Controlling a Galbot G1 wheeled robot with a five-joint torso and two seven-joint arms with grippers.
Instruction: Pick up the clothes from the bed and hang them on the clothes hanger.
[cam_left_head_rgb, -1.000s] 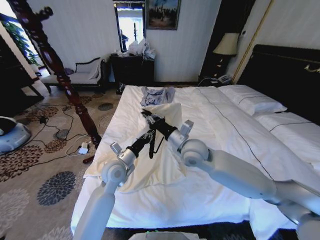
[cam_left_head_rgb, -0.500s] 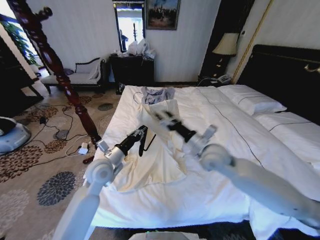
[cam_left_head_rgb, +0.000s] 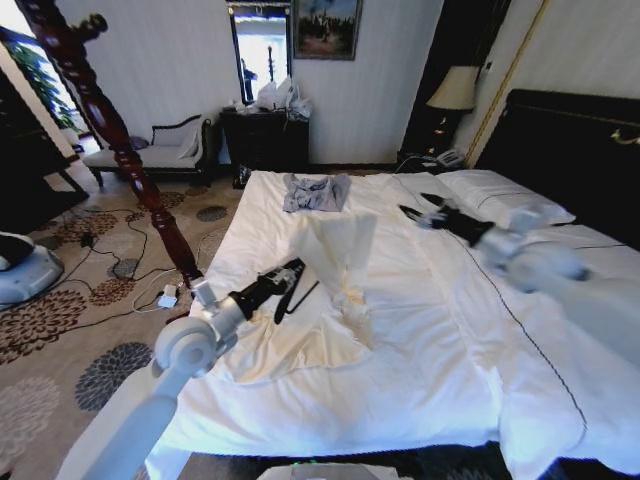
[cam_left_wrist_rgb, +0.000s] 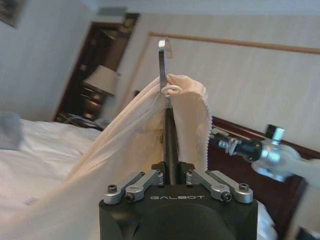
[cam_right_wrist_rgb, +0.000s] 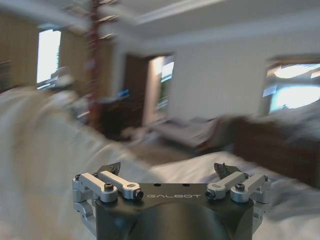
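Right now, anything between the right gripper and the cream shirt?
Nothing visible. The right gripper is open above bare sheet near the pillows, apart from the cream shirt, which drapes the black hanger held by the left gripper.

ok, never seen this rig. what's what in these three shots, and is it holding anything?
It is a two-armed wheeled robot. One picture comes from its head, looking down on the bed; the other two come from cameras on its wrists. The left gripper is shut on the clothes hanger, a black one with a silver hook, and the cream clothes hang from it, with the lower part lying on the sheet. The right gripper is open with nothing in it, out over the pillow side. A small grey-blue garment lies further up the bed.
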